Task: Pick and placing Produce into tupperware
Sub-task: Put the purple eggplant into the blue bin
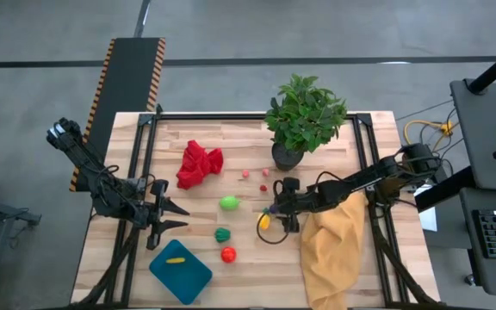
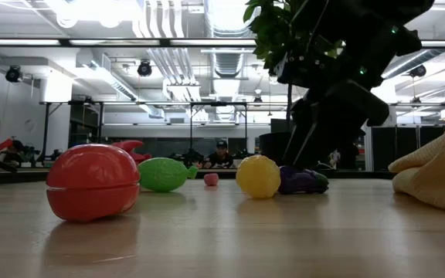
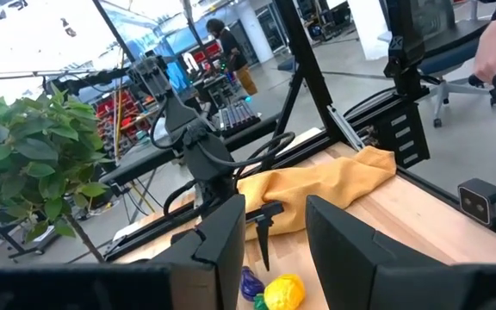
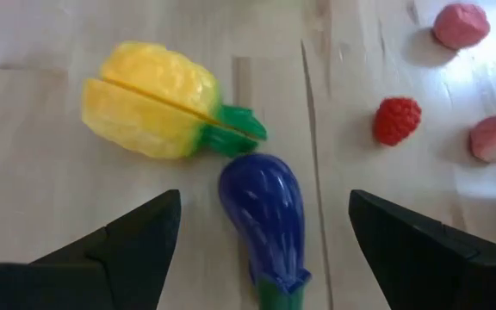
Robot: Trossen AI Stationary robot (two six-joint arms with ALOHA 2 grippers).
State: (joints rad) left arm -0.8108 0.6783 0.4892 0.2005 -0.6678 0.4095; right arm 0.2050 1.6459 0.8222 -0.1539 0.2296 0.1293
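The teal tupperware [image 1: 180, 274] sits at the near left with one yellow piece [image 1: 176, 260] in it. On the wood lie a red piece [image 1: 228, 254], a dark green one [image 1: 222, 233], a bright green one [image 1: 229, 203], a yellow piece [image 4: 158, 108], a purple one [image 4: 265, 215] and small pink and red bits [image 4: 397, 120]. My right gripper [image 4: 265, 207] hangs open, slanting down over the purple piece, one finger on each side and clear of it. My left gripper [image 1: 183, 217] stands open and level at the left, holding nothing.
A potted plant [image 1: 304, 116] stands at the far middle and a red cloth [image 1: 198, 164] lies to its left. A mustard-yellow cloth [image 1: 334, 245] lies under and beside the right arm at the near right. Bare wood shows between the tupperware and the yellow cloth.
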